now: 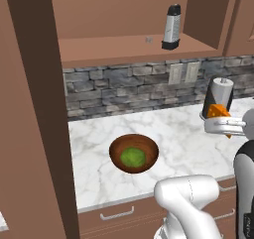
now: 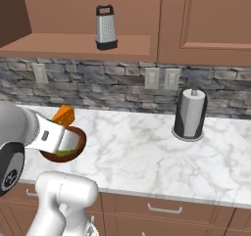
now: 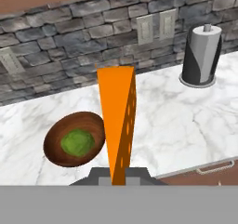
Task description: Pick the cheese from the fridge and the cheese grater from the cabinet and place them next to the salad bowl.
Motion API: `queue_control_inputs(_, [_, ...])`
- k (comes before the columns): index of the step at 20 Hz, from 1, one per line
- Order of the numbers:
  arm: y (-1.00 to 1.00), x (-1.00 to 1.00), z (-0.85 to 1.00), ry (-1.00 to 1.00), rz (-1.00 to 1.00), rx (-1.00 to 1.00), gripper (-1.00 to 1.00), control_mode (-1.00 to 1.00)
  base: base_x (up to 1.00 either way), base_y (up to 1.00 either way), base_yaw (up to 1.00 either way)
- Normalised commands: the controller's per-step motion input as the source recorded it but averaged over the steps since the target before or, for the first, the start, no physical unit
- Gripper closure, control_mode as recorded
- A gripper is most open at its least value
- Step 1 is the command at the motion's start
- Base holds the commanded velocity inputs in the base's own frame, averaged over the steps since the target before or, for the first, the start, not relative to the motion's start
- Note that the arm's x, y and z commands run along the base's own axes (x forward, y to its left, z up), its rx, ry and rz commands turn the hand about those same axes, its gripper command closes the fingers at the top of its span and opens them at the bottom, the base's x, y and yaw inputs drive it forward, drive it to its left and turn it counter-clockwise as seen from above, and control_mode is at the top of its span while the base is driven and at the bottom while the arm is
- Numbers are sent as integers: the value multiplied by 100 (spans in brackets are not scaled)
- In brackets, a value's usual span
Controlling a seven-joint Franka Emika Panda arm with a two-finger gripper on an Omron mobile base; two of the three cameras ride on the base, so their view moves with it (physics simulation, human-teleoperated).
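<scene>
paper towel holder point(image 2: 190, 114) upright on marble counter point(image 2: 147, 152) | wall outlets point(image 2: 164, 78) behind

A kitchen: a marble counter point(image 2: 147, 152) at mid-frame, a stone backsplash point(image 2: 117, 83) behind it, wooden cabinets point(image 2: 206, 19) along the top, drawers point(image 2: 162, 208) at the bottom.

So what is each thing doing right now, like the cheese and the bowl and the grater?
cheese: held up over the counter, not set down.
gripper: shut on the cheese.
salad bowl: upright on the counter, greens inside.
cheese grater: standing upright on the cabinet shelf, untouched.
cabinet: open.
paper towel holder: upright near the wall.
drawers: shut.
</scene>
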Motion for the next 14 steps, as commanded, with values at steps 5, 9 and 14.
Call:
queue_control_inputs(5, [-19, -1, -52, 0, 7, 0, 100, -100, 0, 0, 0])
queue_control_inputs(9, [-4, 10, -29, -8, 11, 0, 100, -100, 0, 0, 0])
queue_control_inputs(14, [-12, 26, -29, 0, 20, 0, 100, -100, 0, 0, 0])
